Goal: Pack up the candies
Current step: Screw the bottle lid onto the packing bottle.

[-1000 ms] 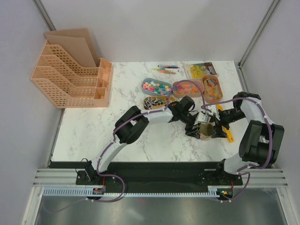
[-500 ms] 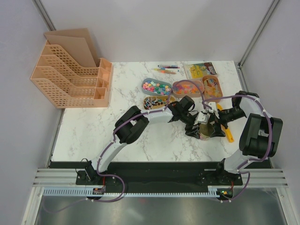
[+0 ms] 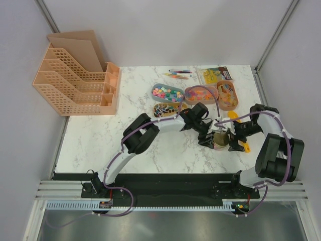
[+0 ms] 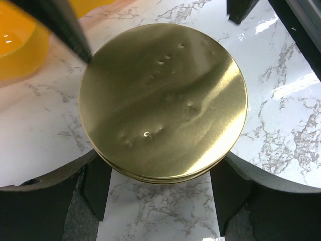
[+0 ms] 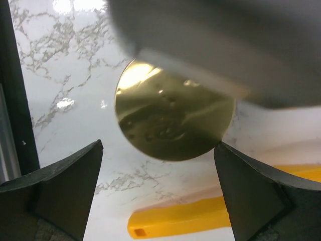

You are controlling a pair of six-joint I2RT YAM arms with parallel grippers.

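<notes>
Near the worktop's [image 3: 100, 140] right edge, the left pincer [image 4: 160, 173] clasps a lidded gold tin [image 4: 163, 100] while the right pincer [image 5: 158, 146] hangs wide open and empty above it, and the candies [image 3: 168, 93] lie in trays [image 3: 154, 89] toward the far edge, so packing looks mostly undone.

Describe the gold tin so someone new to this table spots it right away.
On the white marble table, look at the near right side. The tin stands there, gripped by the left gripper, a yellow scoop beside it. It's the only shiny gold disc; the nearby trays are oval, holding bright candies.
</notes>
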